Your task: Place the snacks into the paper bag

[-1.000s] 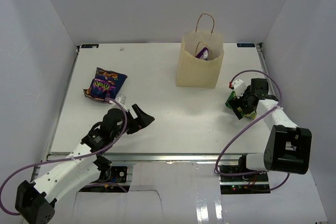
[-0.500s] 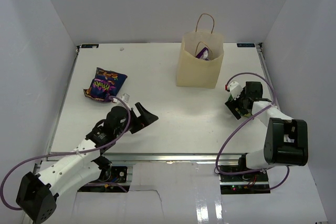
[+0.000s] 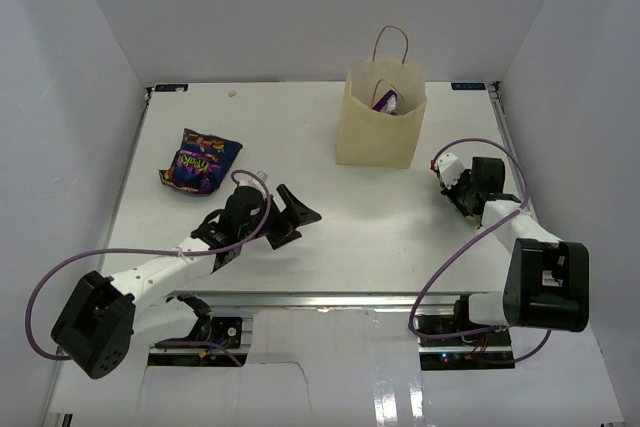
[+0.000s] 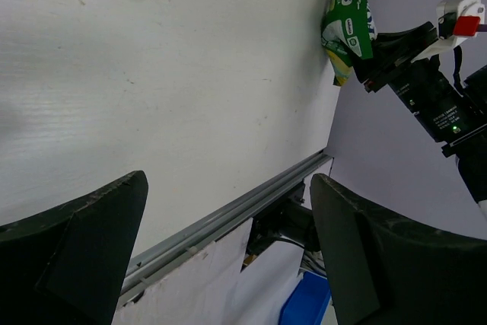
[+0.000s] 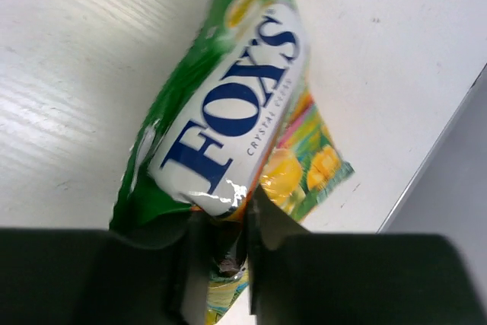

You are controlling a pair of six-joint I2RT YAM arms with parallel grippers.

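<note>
A white table [image 3: 330,237] with white walls around it carries a tan kraft paper bag [image 3: 378,137], upright at the far side. Right of the bag, the right gripper [image 5: 227,218] pinches one end of a green-yellow FOX'S candy packet [image 5: 228,104], whose long axis points straight out from the fingers. The left gripper [image 4: 228,180] is spread wide, holding nothing. Over the last second the left arm has stretched toward the table's centre, and the right gripper has closed on the packet.

The white table [image 3: 350,237] is taken from high behind both arm bases. The left wrist view is aimed low across it at the green-yellow crinkly candy packet [image 4: 348,20], also framed closely beyond the right pincer [image 5: 243,234].
</note>
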